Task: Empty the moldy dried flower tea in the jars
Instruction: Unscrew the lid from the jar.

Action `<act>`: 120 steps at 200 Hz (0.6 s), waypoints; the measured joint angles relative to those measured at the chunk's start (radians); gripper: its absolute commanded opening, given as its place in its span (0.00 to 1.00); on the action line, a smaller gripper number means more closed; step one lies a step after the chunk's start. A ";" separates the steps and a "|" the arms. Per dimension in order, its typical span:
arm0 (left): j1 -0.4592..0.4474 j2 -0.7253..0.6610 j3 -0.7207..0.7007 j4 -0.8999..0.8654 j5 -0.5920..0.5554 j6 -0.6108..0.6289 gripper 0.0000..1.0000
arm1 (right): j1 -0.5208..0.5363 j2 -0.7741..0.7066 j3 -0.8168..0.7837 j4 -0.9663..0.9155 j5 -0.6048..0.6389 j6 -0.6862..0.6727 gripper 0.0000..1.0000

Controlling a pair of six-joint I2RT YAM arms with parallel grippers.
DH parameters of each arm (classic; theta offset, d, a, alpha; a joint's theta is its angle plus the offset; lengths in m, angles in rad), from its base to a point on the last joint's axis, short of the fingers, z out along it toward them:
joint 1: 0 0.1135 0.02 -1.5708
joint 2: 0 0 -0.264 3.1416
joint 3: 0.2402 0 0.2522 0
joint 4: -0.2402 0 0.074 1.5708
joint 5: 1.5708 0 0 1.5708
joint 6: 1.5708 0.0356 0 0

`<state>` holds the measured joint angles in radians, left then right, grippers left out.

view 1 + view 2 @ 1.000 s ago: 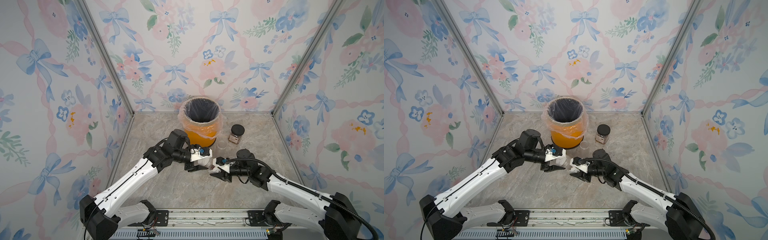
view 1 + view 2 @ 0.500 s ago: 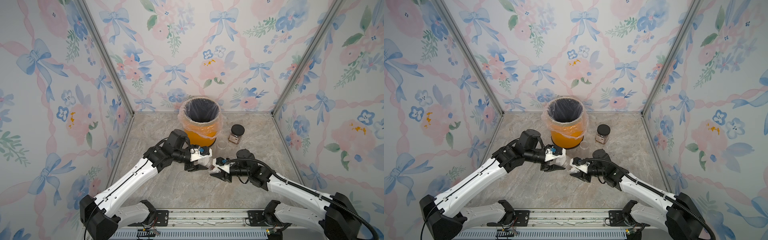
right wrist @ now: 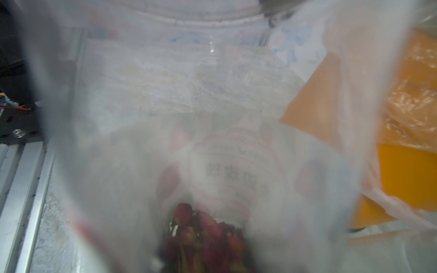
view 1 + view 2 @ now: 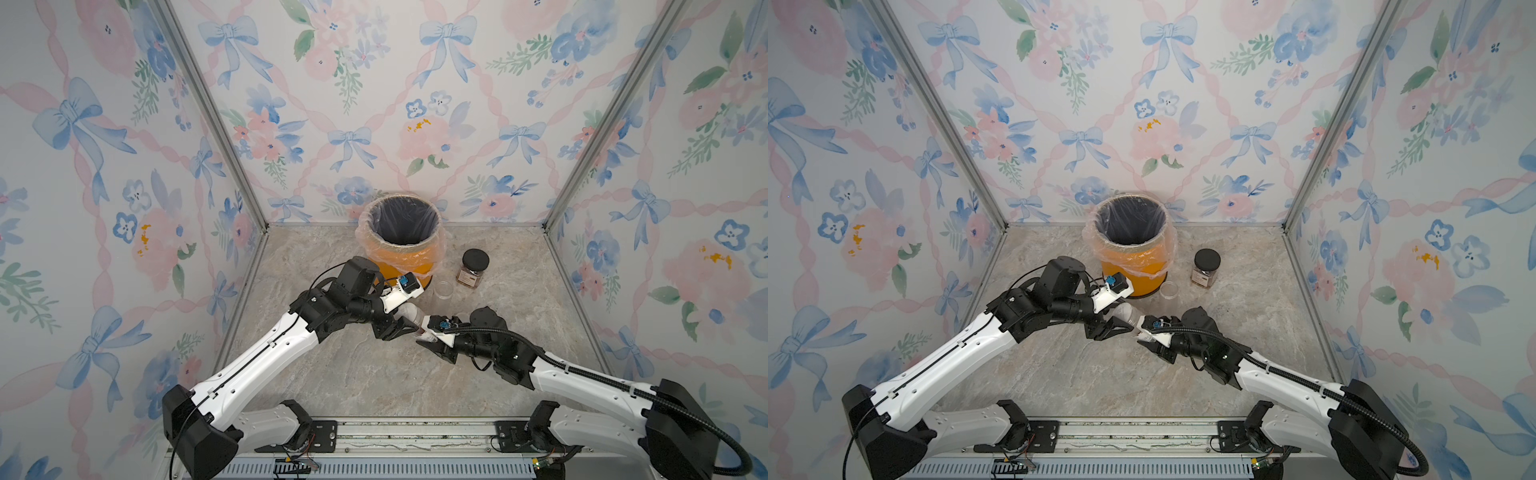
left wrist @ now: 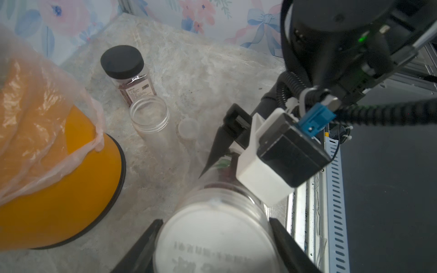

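- Right gripper (image 4: 422, 334): clamped on the round jar (image 5: 214, 192), held tilted over the table's (image 4: 353, 382) middle.
- Left gripper (image 5: 215, 221): jaws closed on the jar's white lid (image 5: 212, 241).
- Moldy dried flower tea (image 3: 205, 236): inside that jar.

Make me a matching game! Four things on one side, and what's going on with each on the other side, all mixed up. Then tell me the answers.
Things:
1. orange bin
2. black-lid jar
3. slim jar
4. round jar

States:
A. open, its lid off
B. gripped by the left claw and the right claw
C. lined with a plastic bag
D. closed, standing untouched

Pairs: 1-C, 2-D, 3-A, 4-B.
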<state>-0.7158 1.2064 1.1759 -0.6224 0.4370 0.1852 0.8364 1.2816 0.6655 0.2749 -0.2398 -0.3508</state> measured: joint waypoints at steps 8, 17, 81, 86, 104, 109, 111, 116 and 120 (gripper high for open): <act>-0.006 0.003 0.002 -0.005 -0.023 -0.041 0.43 | 0.008 0.008 -0.005 0.015 0.022 0.005 0.37; -0.014 0.004 0.005 -0.011 -0.051 -0.092 0.42 | 0.019 0.014 -0.009 0.029 0.046 0.011 0.37; -0.040 -0.003 0.033 -0.030 -0.181 -0.429 0.32 | 0.079 0.057 -0.018 0.141 0.191 0.060 0.36; -0.042 -0.003 0.034 -0.030 -0.190 -0.454 0.32 | 0.084 0.062 -0.018 0.148 0.203 0.063 0.36; -0.044 -0.003 0.034 -0.029 -0.216 -0.538 0.32 | 0.098 0.080 -0.018 0.168 0.235 0.077 0.36; -0.044 -0.003 0.034 -0.029 -0.220 -0.556 0.32 | 0.101 0.083 -0.018 0.172 0.243 0.079 0.36; -0.044 -0.003 0.034 -0.029 -0.222 -0.564 0.32 | 0.102 0.085 -0.018 0.175 0.246 0.080 0.36; -0.044 -0.003 0.034 -0.028 -0.227 -0.581 0.32 | 0.104 0.088 -0.018 0.179 0.252 0.082 0.36; -0.044 -0.003 0.034 -0.027 -0.231 -0.595 0.32 | 0.107 0.090 -0.018 0.183 0.256 0.084 0.36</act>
<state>-0.7601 1.2037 1.2102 -0.6498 0.2058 -0.4095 0.9432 1.3716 0.6472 0.4580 0.0166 -0.2668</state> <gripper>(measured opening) 0.640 0.504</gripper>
